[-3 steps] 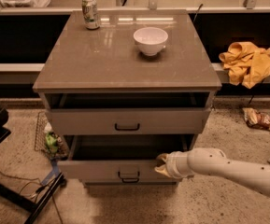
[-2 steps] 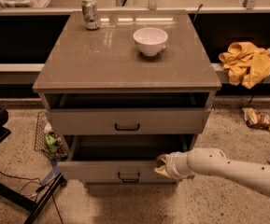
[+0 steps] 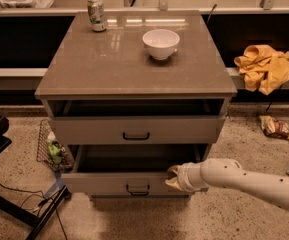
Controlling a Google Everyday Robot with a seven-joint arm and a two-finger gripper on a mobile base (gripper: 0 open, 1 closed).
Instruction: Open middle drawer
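Gripper (image 3: 172, 178) at right front edge of pulled-out middle drawer (image 3: 109, 183), grip unclear; can (image 3: 97, 14) label unreadable

Cream-white tubular arm (image 3: 249, 181) (small dark dots along it), ribbed white wrist collar (image 3: 188, 177), tan tool (image 3: 173, 178) at middle drawer (image 3: 104, 183) rim.

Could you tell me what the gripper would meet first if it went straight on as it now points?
The gripper points left at the front panel of the middle drawer, near its right end. That panel's upper edge likely comes first; it may already touch, depth being unclear.
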